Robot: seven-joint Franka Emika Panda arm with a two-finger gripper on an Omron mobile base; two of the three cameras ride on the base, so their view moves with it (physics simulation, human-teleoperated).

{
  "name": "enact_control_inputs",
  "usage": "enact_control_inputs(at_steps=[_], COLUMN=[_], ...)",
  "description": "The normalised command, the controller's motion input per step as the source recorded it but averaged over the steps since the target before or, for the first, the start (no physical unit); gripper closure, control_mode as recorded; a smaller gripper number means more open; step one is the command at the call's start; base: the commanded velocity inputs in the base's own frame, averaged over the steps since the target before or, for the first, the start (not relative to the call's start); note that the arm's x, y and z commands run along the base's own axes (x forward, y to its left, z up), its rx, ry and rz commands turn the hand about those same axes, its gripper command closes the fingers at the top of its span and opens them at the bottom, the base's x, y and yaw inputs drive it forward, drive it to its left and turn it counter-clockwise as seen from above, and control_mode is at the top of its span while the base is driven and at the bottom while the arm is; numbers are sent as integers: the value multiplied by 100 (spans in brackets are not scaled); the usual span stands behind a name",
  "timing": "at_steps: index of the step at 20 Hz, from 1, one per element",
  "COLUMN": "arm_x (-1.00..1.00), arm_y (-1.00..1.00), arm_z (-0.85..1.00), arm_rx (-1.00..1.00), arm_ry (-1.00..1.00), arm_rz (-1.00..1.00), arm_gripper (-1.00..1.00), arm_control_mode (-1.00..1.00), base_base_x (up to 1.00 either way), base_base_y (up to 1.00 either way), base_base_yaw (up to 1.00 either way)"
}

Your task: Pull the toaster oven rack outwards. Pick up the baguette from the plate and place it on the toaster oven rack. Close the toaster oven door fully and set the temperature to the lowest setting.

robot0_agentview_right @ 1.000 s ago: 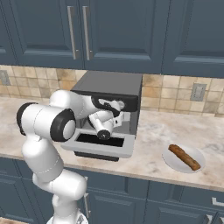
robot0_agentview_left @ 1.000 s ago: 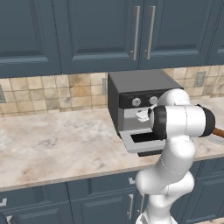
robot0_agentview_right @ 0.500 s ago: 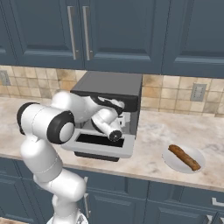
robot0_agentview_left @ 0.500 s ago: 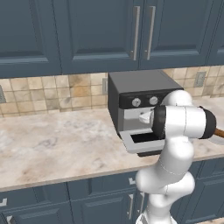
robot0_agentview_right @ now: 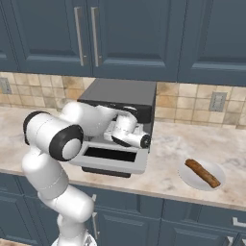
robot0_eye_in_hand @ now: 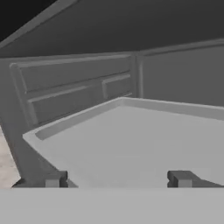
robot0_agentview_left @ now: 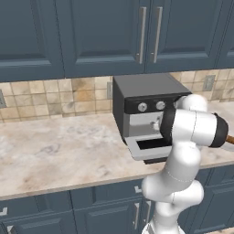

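We've got our fingers [robot0_eye_in_hand: 117,179] spread apart at the front edge of the rack [robot0_eye_in_hand: 131,144], gripping nothing that we can make out, its flat tray stretching straight ahead of them into the oven [robot0_agentview_right: 120,98], so the pull runs back toward us.

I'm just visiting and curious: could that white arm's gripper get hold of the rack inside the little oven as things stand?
Probably yes. The toaster oven door lies folded down, so the front is open. The gripper already sits at the mouth, its tips at the toaster oven rack, with nothing between them.
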Motion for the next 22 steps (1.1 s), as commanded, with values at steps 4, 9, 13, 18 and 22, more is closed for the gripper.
enact_control_inputs(at_steps=[4,9,13,18,22], arm_x=[-41,-66,-86,-100,-100], arm_y=[-20,-5,0,13,23], arm_z=[-100,-100,-100,-100,-100], arm_rx=[-30,-35,-41,-48,-52], arm_ry=[91,83,76,63,46], arm_rz=[-31,-34,-37,-40,-38], arm_gripper=[-100,-100,-100,-100,-100], arm_control_mode=[-100,-100,-100,-100,-100], base_base_x=[0,0,0,0,0], base_base_y=[0,0,0,0,0], base_base_yaw=[0,0,0,0,0])
